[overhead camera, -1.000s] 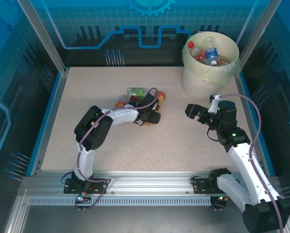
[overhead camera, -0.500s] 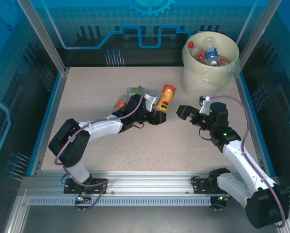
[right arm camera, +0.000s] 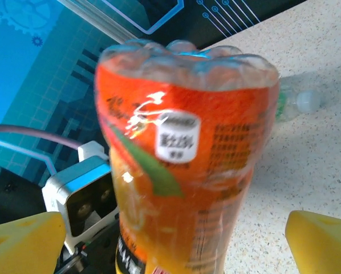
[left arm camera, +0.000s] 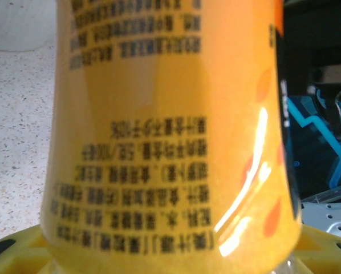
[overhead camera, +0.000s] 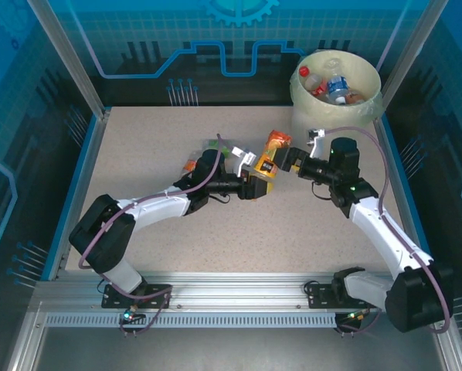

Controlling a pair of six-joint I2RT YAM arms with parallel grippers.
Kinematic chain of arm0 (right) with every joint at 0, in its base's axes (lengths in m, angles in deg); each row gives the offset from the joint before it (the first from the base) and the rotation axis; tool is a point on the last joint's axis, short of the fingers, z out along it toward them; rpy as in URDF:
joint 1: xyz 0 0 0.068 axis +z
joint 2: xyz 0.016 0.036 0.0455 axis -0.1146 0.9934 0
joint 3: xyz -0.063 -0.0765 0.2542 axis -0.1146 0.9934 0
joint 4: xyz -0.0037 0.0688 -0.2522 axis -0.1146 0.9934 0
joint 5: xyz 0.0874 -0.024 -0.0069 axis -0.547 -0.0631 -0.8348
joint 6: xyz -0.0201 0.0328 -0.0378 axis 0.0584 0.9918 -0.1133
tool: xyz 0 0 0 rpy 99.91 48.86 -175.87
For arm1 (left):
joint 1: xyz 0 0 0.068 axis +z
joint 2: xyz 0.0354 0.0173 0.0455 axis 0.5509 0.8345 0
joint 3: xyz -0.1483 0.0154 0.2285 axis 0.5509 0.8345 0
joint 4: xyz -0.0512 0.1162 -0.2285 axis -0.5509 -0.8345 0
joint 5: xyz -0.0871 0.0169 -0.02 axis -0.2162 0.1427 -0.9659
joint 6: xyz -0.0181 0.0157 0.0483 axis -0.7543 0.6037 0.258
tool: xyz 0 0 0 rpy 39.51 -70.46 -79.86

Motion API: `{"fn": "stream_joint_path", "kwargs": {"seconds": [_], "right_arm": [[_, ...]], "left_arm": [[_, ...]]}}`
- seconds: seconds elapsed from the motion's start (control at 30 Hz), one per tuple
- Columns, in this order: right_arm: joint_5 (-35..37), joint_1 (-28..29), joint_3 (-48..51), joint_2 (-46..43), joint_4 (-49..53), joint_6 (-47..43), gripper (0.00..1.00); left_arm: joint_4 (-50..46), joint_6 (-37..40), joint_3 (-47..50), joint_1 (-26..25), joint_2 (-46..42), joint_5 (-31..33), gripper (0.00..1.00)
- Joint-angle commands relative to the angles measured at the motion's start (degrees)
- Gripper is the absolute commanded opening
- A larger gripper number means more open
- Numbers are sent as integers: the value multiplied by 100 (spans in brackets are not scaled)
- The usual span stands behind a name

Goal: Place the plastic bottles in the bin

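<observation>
I worked over a speckled beige table edged in blue trim. Around me stood translucent blue walls, printed with grids, circuit lines and a gear emblem. 2 slanted aluminium posts framed the back panel, and a slotted metal rail ran along the near edge. The light was even and bright.

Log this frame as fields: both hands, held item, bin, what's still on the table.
left hand: shut on orange-label bottle, lifted off the table
right hand: open, fingers either side of that bottle, not gripping
bin: far right corner
binned bottles: several visible
loose bottles: a few, beside the left arm
stage: looks like a left-to-right handover
</observation>
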Motion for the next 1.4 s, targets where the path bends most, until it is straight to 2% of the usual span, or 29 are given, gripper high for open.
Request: {"fn": "stream_joint_path", "kwargs": {"seconds": [0.0, 0.07, 0.13, 0.2, 0.3, 0.5, 0.63, 0.77, 0.9, 1.07, 1.13, 1.37], "right_arm": [[627, 71, -455, 172, 318, -156, 100], [556, 26, -519, 320, 167, -55, 100], [68, -54, -635, 552, -172, 146, 100], [-290, -65, -933, 761, -46, 35, 99], [-390, 18, -1309, 958, 431, -348, 92], [-305, 24, -1450, 1009, 721, -637, 73], [-303, 18, -1478, 994, 797, -724, 65], [-271, 30, -1478, 1010, 828, -764, 58], [23, 44, -1497, 978, 861, -817, 54], [567, 28, -1574, 885, 770, -870, 49], [746, -19, -1751, 904, 742, -889, 47], [1293, -196, -2386, 1015, 539, -1015, 45]], "left_arm": [[404, -41, 33, -39, -88, -327, 41], [404, -34, -7, -39, -63, -388, 41], [287, 69, -83, -39, -11, -454, 42], [111, 184, -148, -38, 9, -479, 42], [-23, 265, -205, -39, 0, -521, 43], [-22, 248, -231, -38, -1, -533, 43], [-8, 197, -236, -39, 6, -529, 46], [-379, 249, -378, -38, 35, -478, 48], [-645, 263, -439, -21, -15, -148, 63], [-869, 215, -539, 14, -165, 143, 90], [-875, 219, -512, 30, -315, 288, 99], [-808, 298, -93, 100, -1118, 1057, 99]]}}
